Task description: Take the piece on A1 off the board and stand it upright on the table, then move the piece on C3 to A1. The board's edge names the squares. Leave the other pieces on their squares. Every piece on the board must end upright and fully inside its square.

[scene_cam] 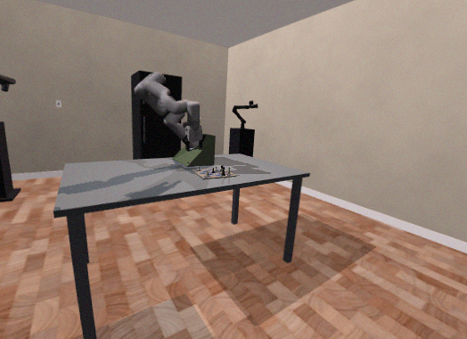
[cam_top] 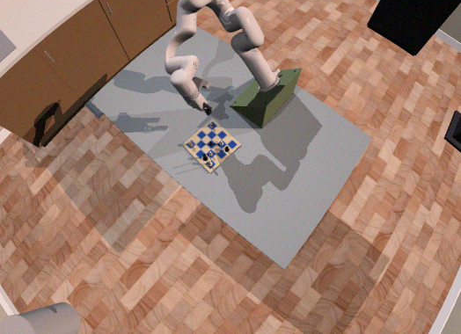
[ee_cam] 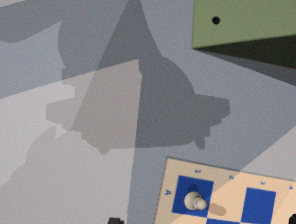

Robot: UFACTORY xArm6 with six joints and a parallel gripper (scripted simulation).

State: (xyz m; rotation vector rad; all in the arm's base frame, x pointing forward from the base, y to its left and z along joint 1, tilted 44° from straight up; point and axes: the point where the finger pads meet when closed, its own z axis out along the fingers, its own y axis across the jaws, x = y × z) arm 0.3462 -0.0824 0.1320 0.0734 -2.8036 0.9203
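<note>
Matt grey table, smooth white arm, patterned wood floor.

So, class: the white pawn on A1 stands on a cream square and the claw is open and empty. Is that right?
Not quite. The pawn on A1 stands on a blue square, as the wrist view shows. The claw is open and empty.
</note>
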